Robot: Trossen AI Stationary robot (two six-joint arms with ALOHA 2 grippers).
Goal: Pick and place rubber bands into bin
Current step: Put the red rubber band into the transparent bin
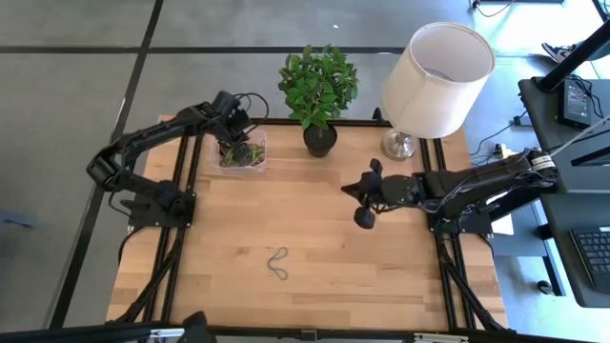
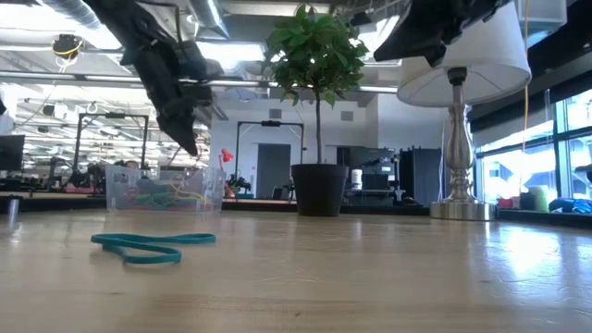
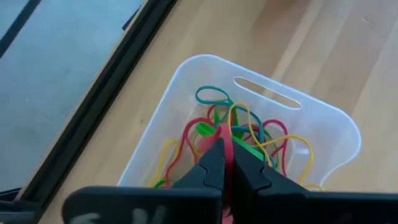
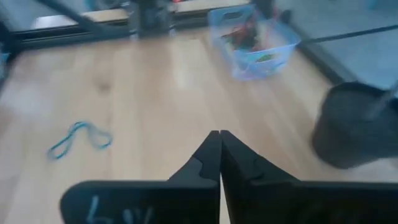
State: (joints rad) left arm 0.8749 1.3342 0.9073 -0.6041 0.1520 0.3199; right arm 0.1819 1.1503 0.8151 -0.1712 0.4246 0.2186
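Showing no legible writing: bin point(image 3: 323, 134)

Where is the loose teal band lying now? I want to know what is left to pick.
The teal band lies alone on the table in the high view, near the front edge, left of centre, well away from the bin at the back left.

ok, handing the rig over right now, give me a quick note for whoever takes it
Left pincer: shut on a red rubber band, hovering over the bin.
Right pincer: shut, empty, raised above mid-table near the plant pot.
Bin: at the table's far left edge, already holding a tangle of coloured bands.
Done: most bands binned.
Left: drop the red band in, then fetch the teal band lying twisted on the near-centre of the table.
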